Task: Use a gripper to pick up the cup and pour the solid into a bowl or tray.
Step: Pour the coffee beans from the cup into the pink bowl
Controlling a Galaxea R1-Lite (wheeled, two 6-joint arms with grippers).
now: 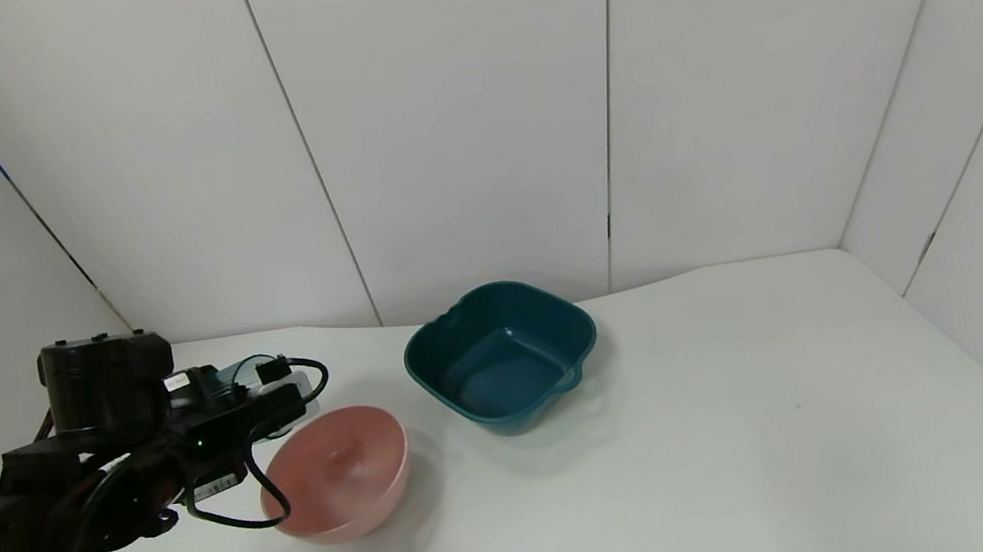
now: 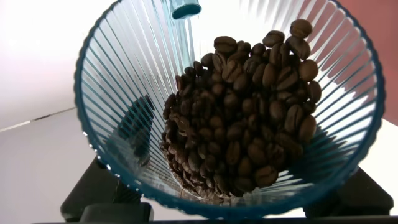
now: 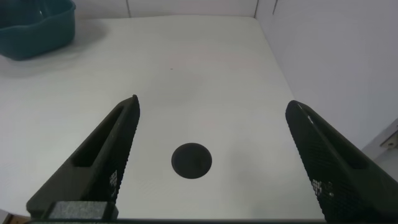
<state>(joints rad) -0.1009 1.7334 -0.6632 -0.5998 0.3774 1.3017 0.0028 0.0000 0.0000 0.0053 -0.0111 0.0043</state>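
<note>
My left gripper point(image 1: 278, 401) is shut on the ribbed blue-grey cup point(image 1: 250, 372) and holds it tipped on its side just above the far-left rim of the pink bowl point(image 1: 388, 461). In the left wrist view the cup point(image 2: 130, 81) fills the frame, with the brown beans point(image 2: 242, 112) heaped against its lower wall near the rim. A black finger point(image 2: 99, 199) shows through the cup wall, and the pink bowl point(image 2: 387, 18) shows in a corner. No beans show in the bowl. My right gripper point(image 3: 212, 104) is open and empty over bare table.
A dark teal squarish basin point(image 1: 555, 325) stands empty to the right of the pink bowl and behind it; it also shows in the right wrist view point(image 3: 34, 31). A round black spot point(image 3: 191, 161) lies on the white table point(image 1: 759, 431) under my right gripper. White walls enclose the table.
</note>
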